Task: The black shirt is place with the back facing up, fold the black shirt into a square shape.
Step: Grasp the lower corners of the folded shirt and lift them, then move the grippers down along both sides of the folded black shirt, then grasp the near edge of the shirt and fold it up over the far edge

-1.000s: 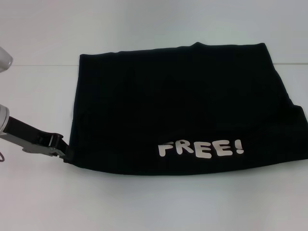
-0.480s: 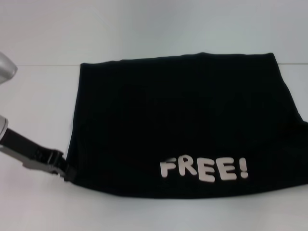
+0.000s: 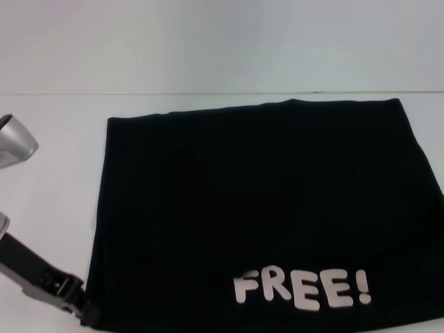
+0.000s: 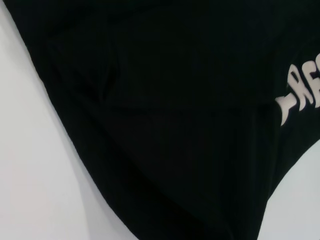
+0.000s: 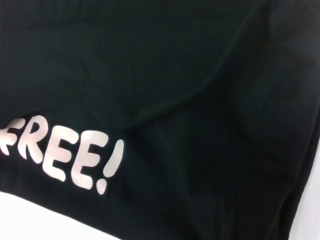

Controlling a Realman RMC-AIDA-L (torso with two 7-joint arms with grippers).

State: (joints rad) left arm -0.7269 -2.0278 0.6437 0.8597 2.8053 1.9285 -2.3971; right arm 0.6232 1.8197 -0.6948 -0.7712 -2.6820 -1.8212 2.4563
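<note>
White tabletop (image 3: 55,118) filled the scene, running back to a pale wall. At the near left corner of the black shirt (image 3: 257,201) the left gripper (image 3: 89,316) met the cloth's edge, its dark tips pressed against the corner; whether the jaws were closed on the fabric could not be told, since the tips merged with the black cloth at the frame's lower edge. Its arm reached in from the left. The right gripper did not show in any view.

Outward from that corner, the shirt stretched across the table's middle and right as a broad, folded dark panel, its far edge roughly straight and its right side running out of the head view. White letters "FREE!" (image 3: 303,290) sat near its front edge, toward the right. Soft creases crossed the cloth in the right wrist view.
</note>
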